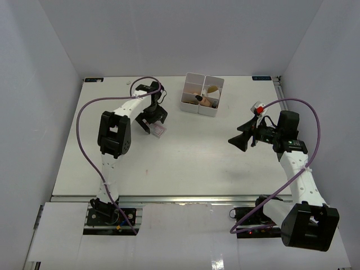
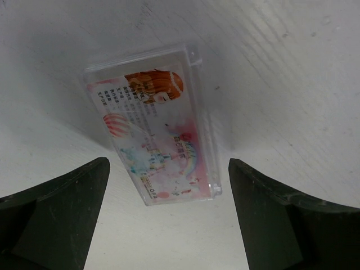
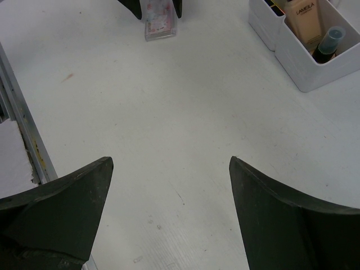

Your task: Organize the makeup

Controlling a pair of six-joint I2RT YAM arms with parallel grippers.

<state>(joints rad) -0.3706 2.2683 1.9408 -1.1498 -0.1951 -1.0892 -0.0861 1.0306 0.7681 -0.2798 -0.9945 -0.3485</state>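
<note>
The left fingers (image 2: 62,214) are spread wide, one on each side of the pink flat packet (image 2: 154,135). They do not touch it. The packet lies flat on the bench (image 1: 185,163), left of the white compartment box (image 1: 198,108) and apart from it. The right fingers (image 3: 292,219) are also spread, hold nothing, and hang over the right side of the bench, well apart from the box. A tan dark-capped bottle (image 3: 306,22) rests in one compartment of the box. The other contents are too small to identify.
</note>
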